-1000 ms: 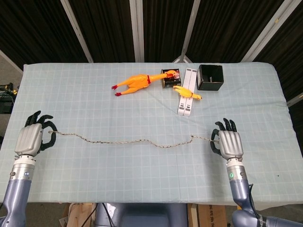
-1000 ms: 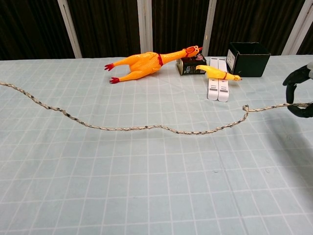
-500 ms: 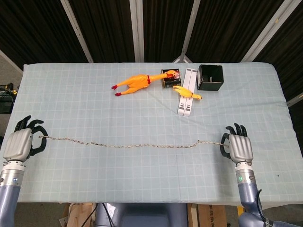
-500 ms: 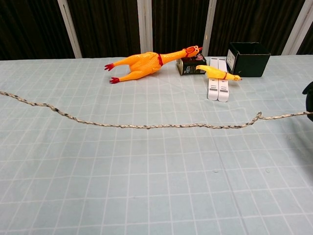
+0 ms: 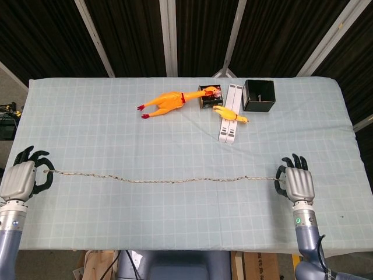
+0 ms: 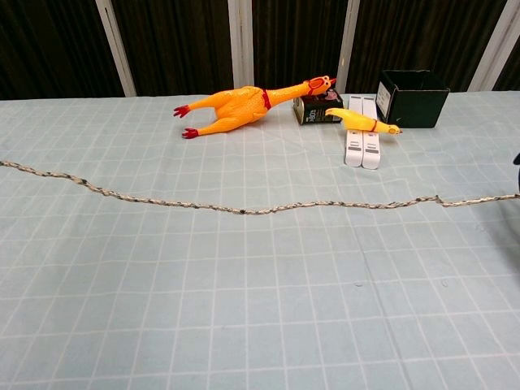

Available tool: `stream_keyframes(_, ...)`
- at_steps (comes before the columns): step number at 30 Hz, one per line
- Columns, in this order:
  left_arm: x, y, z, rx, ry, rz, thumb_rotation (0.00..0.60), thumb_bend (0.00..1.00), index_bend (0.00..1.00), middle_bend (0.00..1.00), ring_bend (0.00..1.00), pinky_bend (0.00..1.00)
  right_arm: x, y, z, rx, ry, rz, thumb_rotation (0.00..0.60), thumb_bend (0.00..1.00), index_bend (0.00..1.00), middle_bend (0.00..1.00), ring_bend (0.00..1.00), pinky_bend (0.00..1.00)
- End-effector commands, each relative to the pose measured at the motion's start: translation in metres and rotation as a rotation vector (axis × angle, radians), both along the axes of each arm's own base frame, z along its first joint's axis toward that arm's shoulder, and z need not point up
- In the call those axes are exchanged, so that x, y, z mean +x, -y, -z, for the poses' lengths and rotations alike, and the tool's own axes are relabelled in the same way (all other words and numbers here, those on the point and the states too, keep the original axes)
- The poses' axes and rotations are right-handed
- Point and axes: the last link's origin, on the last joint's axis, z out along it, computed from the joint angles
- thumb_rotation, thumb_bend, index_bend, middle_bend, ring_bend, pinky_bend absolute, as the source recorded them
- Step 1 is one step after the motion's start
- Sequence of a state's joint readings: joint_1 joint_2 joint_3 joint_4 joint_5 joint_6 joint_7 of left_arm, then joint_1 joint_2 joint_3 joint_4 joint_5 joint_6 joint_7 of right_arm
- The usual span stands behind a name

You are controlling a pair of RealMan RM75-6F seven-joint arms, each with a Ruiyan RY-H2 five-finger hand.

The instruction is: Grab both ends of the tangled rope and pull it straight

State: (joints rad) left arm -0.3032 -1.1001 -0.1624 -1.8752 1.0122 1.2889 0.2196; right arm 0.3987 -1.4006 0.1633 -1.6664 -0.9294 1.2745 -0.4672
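Rope [image 5: 163, 179] lay stretched almost straight across the near part of the table [image 5: 116, 128], running left to right with only a slight sag toward its middle. Its left end was pinched in the curled fingers of the left hand [image 5: 22, 178] at the table's near left edge; its right end was held the same way by the right hand [image 5: 297, 182] near the right side. In the chest view the rope [image 6: 244, 209] crossed the whole frame, both hands falling outside it or nearly so.

A pale blue-green cloth with a white grid covered the surface, lying mostly flat.

Farther back, well apart from the rope, lay a large rubber chicken [image 5: 166, 102], a small dark printed box [image 5: 210, 96] at its head, a white oblong pack [image 5: 230, 112] with a small rubber chicken [image 5: 230, 112] lying across it, and an open black box [image 5: 259, 95] to the right.

Beyond the table the room showed dark ribbed panels [image 5: 128, 35] divided by pale slanting posts [image 5: 168, 35].
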Motion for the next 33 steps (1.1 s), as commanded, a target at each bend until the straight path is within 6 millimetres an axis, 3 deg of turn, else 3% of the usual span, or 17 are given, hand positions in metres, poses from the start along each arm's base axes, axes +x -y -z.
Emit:
stream_keyframes(1,-0.002,0.0,0.0,0.0,0.003,-0.005,0.6,0.66,0.64,0.21,0.03,0.01,-0.001,0.0,0.001,0.001,-0.002,0.003,0.6,0.46,0.65,0.23,0.0,0.0)
stream_keyframes(22,-0.019,0.004,0.002,0.0,-0.003,-0.048,0.6,0.66,0.64,0.21,0.03,0.01,-0.013,0.0,0.0,-0.014,-0.015,0.038,0.6,0.46,0.65,0.23,0.0,0.0)
stream_keyframes(33,-0.027,0.005,0.022,-0.039,-0.028,-0.07,0.6,0.66,0.64,0.21,0.03,0.01,-0.019,-0.001,0.008,-0.003,-0.016,0.056,0.6,0.46,0.65,0.23,0.0,0.0)
